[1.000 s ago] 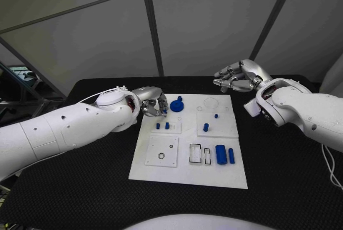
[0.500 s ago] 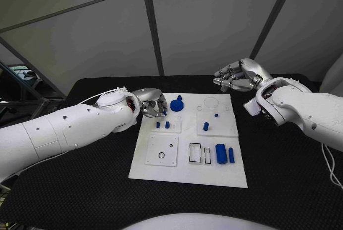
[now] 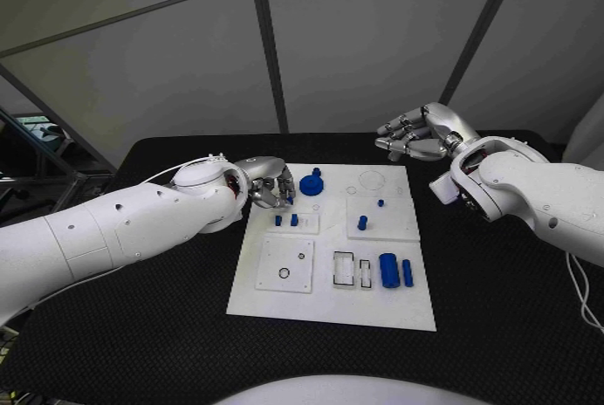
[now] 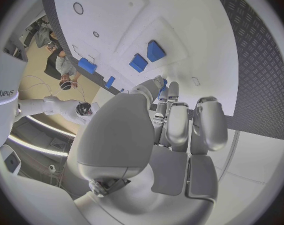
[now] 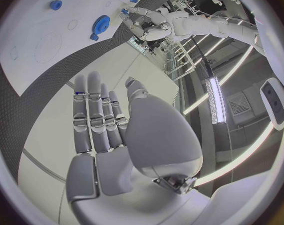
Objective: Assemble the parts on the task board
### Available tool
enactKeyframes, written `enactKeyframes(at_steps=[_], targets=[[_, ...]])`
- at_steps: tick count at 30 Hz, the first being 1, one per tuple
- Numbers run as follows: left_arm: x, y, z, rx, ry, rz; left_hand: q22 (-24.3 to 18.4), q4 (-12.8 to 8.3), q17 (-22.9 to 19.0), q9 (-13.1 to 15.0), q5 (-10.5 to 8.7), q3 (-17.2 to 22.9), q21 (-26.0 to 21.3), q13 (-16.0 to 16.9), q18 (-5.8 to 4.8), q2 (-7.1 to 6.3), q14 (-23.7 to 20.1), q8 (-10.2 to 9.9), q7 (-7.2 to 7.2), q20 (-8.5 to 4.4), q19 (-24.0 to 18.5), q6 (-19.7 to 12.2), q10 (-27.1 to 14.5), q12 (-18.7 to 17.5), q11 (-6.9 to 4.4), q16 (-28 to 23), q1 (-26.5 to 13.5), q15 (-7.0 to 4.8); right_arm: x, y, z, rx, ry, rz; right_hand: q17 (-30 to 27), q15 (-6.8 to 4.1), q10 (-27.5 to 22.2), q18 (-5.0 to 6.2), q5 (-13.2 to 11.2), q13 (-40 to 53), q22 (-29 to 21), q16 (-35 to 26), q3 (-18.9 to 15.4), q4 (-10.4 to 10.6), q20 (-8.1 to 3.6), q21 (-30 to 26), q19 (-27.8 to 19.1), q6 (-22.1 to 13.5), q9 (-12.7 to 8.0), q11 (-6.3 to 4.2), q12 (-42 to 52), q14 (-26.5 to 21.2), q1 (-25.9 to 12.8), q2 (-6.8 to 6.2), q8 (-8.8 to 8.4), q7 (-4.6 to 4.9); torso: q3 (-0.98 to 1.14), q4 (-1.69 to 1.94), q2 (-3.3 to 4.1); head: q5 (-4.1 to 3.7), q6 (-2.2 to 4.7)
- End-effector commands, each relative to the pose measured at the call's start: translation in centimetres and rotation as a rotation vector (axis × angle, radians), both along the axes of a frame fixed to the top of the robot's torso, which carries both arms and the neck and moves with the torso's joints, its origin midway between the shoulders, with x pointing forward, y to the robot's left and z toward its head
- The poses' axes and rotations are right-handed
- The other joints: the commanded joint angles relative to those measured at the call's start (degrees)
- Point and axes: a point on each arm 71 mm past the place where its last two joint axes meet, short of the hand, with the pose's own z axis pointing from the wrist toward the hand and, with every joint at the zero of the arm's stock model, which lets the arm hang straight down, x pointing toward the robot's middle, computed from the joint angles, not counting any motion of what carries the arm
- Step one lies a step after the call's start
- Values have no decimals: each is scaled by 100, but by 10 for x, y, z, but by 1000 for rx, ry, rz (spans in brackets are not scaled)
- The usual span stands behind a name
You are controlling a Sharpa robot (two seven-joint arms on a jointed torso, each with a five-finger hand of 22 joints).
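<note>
Counter [image 3: 151, 335]: black, textured surface carrying the board, with both arms held above it.
Task board [image 3: 330, 313]: white rectangular plate at the middle of the counter, long side running from the near edge toward the far edge; raised white square tiles and outlined recesses on its face.
Gear part [image 3: 312, 185]: blue toothed wheel with a small knob beside it, near the board's far left corner, just beside the left hand's fingertips.
Paired pegs [image 3: 285, 220]: two small blue pieces standing side by side on a raised tile, left half of the board, nearer than the gear.
Single peg [image 3: 361, 223]: blue, upright on the raised tile in the right half of the board.
Small stud [image 3: 380, 202]: tiny blue piece just beyond the single peg, same tile.
Cylinder pair [image 3: 395, 271]: one thick and one thin blue cylinder lying side by side near the board's right edge, beside two outlined slots.
Left hand [image 3: 268, 188]: at the board's far left edge, fingers curled in together; the wrist view shows something small and blue at the fingertips, but I cannot tell whether it is pinched.
Right hand [image 3: 421, 133]: raised past the board's far right corner, well apart from the parts, fingers lying side by side and loosely extended, holding nothing.
</note>
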Motion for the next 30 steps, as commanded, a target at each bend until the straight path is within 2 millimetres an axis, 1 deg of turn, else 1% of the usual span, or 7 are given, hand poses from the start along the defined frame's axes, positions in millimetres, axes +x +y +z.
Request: enactKeyframes(at_steps=[1, 10, 16, 22, 30], targets=[[0, -1, -1, 2, 12, -3, 322, -1, -3, -7, -37, 31, 19, -5, -303, 0, 103, -32, 1, 19, 44, 22, 24, -37, 3, 14, -69, 15, 0, 1, 2, 5, -5, 10, 5, 18, -35, 68, 31, -9, -9, -36, 18, 10, 9, -39, 36, -37, 9, -3, 31, -9, 25, 54, -23, -16, 0, -1, 3, -1, -7], [-1, -3, -3, 10, 30, -11, 314, -10, -12, -7, -38, 46, 3, -7, -299, 9, 98, -36, -6, 19, 38, 39, 43, -46, -4, 13, -67, 13, 0, 2, 2, 5, -5, 11, 5, 18, -35, 68, 31, -9, -9, -36, 18, 10, 9, -39, 36, -37, 9, -3, 31, -9, 25, 54, -23, -16, 0, 4, -1, -13, -26], [1, -2, -5, 19, 40, -4, 310, -13, -20, -7, -39, 49, -5, -7, -298, 10, 95, -37, -10, 18, 35, 44, 47, -48, -6, 9, -66, 12, 0, 1, 2, 5, -5, 11, 5, 18, -35, 68, 31, -9, -9, -36, 18, 10, 9, -39, 36, -37, 9, -3, 31, -9, 25, 54, -23, -16, 4, -1, -2, -11, -14], [3, -1, -6, 24, 44, 3, 308, -14, -24, -7, -41, 50, -8, -8, -297, 9, 93, -39, -9, 18, 33, 45, 48, -51, -6, 7, -67, 12, 0, 1, 2, 5, -5, 11, 5, 18, -35, 68, 31, -9, -9, -36, 18, 10, 9, -39, 36, -37, 9, -3, 31, -9, 25, 54, -23, -16, 1, 4, -2, -15, -11], [4, -2, -7, 26, 48, 6, 305, -19, -38, -19, -48, 57, -19, -18, -296, -5, 82, -75, 15, 21, 26, 18, 35, -84, 13, 5, -86, 21, 0, 1, 2, 5, -5, 11, 5, 18, -35, 68, 31, -9, -9, -36, 18, 10, 9, -39, 36, -37, 9, -3, 31, -9, 25, 54, -23, -16, 0, 1, 1, -12, -15]])
